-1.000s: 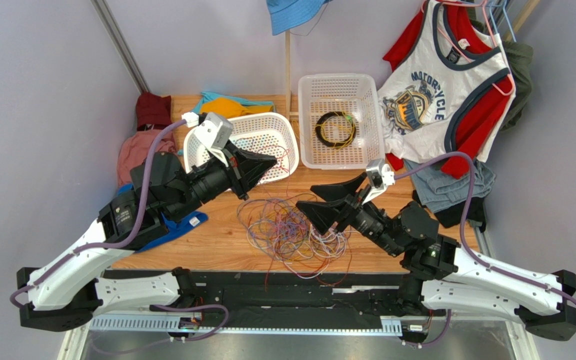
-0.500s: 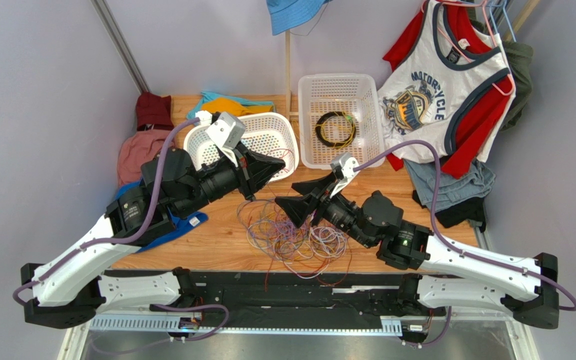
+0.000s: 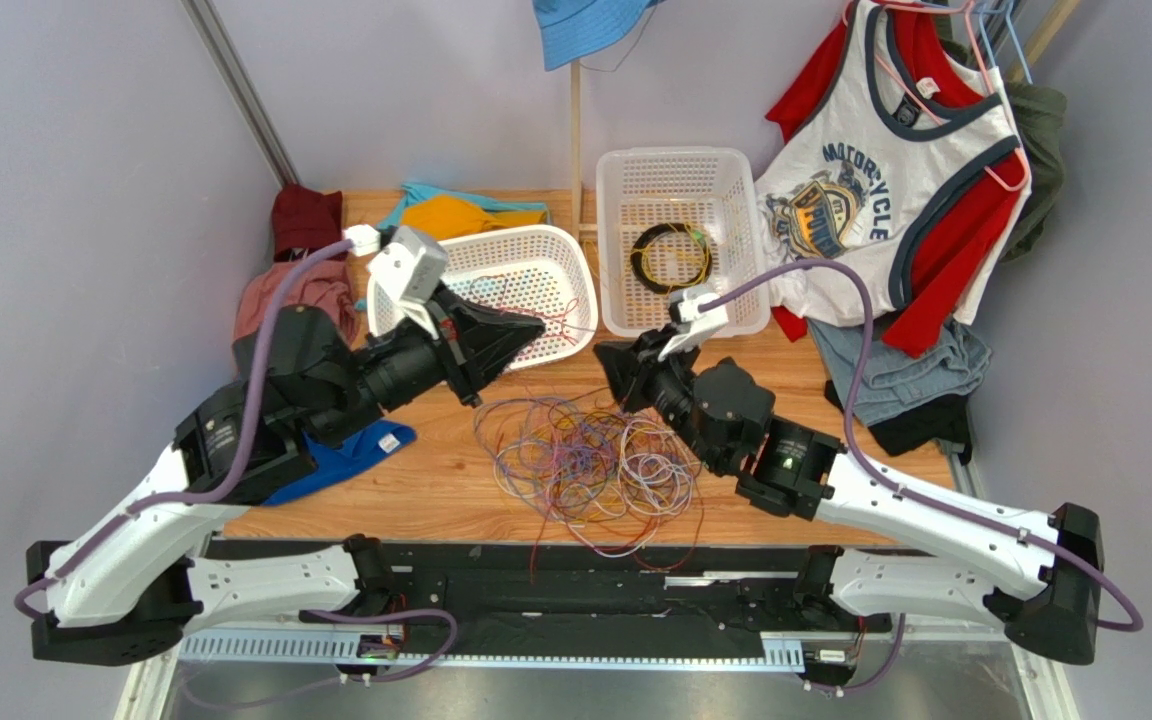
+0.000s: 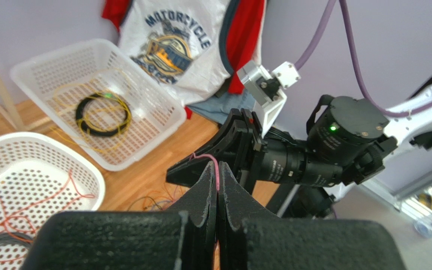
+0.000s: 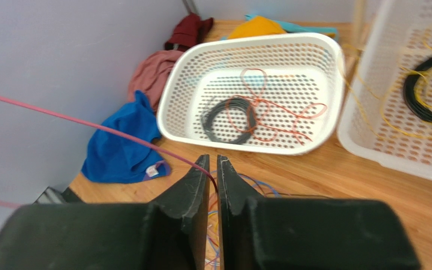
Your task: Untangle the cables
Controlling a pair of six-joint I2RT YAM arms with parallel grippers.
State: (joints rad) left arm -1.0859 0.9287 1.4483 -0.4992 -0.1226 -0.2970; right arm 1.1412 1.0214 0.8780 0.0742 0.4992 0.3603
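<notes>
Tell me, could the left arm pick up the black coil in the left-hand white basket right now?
Probably not straight away. The left pincer hangs close by that basket, but it is shut on a pink wire, so it would have to let go first. The black coil itself lies exposed.

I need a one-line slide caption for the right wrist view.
Right pincer closing on a pink cable, with a white basket beyond.

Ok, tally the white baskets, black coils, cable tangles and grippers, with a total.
White baskets: 2, oval basket and rectangular basket
Black coils: 2, oval-basket coil, rectangular-basket coil
Cable tangle: 1
Grippers: 2, left gripper and right gripper
Total: 7
</notes>
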